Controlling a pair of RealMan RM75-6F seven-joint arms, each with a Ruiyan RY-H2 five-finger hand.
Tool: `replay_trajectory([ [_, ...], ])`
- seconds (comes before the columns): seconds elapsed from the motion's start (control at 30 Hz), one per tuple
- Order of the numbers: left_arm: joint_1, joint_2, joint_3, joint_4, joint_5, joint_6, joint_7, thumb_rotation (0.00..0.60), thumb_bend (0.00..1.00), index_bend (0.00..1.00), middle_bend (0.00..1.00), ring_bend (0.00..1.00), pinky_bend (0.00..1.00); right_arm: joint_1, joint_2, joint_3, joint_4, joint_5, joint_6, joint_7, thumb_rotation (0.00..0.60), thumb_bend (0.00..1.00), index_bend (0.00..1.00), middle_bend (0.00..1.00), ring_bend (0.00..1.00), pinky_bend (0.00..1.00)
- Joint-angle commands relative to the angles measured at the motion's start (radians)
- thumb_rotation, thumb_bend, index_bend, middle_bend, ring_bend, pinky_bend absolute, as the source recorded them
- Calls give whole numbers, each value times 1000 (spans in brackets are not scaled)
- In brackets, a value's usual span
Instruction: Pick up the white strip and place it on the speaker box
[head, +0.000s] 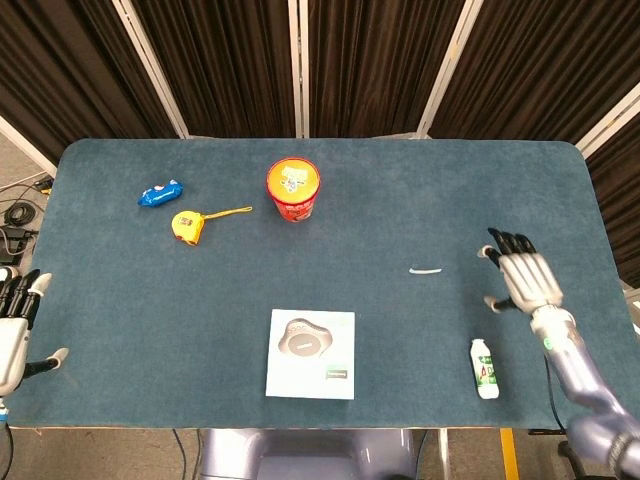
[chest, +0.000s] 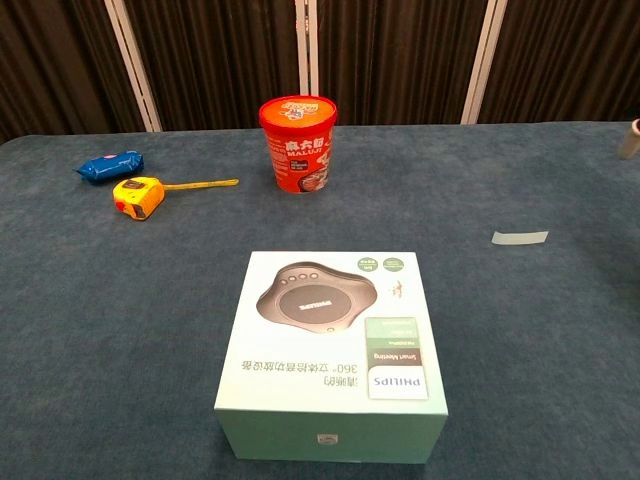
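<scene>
The white strip (head: 426, 270) stands on its long edge on the blue table, right of centre; in the chest view the strip (chest: 520, 237) sits at mid right. The speaker box (head: 311, 353), pale green with a grey speaker pictured on top, rests near the front edge; the chest view shows the box (chest: 330, 345) close up. My right hand (head: 524, 278) hovers open, fingers spread, a short way right of the strip, and holds nothing. One fingertip (chest: 629, 139) pokes in at the chest view's right edge. My left hand (head: 14, 332) is open at the table's left front corner.
A red noodle cup (head: 293, 189) stands at the back centre. A yellow tape measure (head: 187, 226) and a blue packet (head: 160, 193) lie at the back left. A small white bottle (head: 484, 368) lies near the front right, just left of my right forearm.
</scene>
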Motion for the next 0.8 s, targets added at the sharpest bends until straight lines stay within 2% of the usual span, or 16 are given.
replay_trajectory([
  [0.03,-6,-8,-5,5,-18,-9,11,600,0,0,0,0,0,81,-95,34,120,100,-79,-41,600,221,401,0,0,0],
  [0.47,-37,-33,-26,19,-95,-50,42,600,0,0,0,0,0,148,-257,-14,267,84,-95,-51,600,245,480,0,0,0],
  [0.8,-39,-30,-29,31,-122,-52,35,600,0,0,0,0,0,184,-365,-44,422,35,-117,-24,600,264,476,0,0,0],
])
